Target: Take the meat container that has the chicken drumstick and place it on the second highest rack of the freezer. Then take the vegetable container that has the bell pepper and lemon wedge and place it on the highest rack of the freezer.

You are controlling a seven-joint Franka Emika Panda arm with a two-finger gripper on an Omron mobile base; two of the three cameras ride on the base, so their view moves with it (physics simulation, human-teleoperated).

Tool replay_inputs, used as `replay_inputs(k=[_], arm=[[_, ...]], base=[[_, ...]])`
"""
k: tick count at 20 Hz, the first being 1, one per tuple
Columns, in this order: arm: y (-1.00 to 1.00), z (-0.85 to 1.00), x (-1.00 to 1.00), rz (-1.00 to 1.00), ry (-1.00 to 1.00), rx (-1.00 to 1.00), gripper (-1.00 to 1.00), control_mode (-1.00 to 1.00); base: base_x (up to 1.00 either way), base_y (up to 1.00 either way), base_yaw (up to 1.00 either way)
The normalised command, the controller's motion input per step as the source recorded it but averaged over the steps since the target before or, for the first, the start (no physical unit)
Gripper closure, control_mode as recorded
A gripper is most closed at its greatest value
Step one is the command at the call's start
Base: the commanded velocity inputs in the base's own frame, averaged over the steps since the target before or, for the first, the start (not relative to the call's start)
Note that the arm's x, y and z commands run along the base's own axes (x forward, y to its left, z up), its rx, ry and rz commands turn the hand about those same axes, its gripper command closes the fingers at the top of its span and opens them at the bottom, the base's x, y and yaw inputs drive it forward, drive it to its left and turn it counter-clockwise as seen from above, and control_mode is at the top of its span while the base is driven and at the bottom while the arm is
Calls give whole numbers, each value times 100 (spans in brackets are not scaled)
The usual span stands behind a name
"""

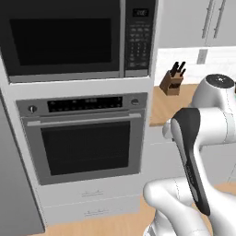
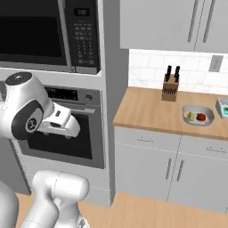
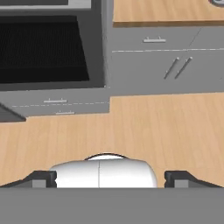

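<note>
On the wooden counter (image 2: 147, 111) at the right sits a shallow grey vegetable container (image 2: 198, 120) holding a red bell pepper (image 2: 201, 117) and a pale yellow-green lemon wedge (image 2: 191, 116). A second container (image 2: 224, 107) is cut off by the right edge; I cannot tell what is in it. The chicken drumstick and the freezer racks are out of view. My gripper (image 3: 109, 179) is open with nothing between its fingertips (image 3: 41, 179). It hangs in front of the oven, far left of the containers, and faces the wooden floor.
A wall oven (image 1: 83, 143) with a microwave (image 1: 69, 37) above it stands straight ahead. A knife block (image 2: 169, 88) sits at the back of the counter. Grey base cabinets (image 2: 178, 169) run under the counter. A grey panel (image 1: 14, 184) borders the oven's left.
</note>
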Motion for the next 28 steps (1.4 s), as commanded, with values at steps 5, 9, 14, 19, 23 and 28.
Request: replay_inputs(k=[5,9,14,19,23,28], arm=[[0,0,0,0,0,0,-100,100],[0,0,0,0,0,0,-100,100],[0,0,0,0,0,0,-100,100],[0,0,0,0,0,0,-100,100],[0,0,0,0,0,0,-100,100],[0,0,0,0,0,0,-100,100]], base=[[48,-100,-5],[63,-100,0],[40,-100,0],[34,-87,0],[51,-31,0],[70,-5,0]])
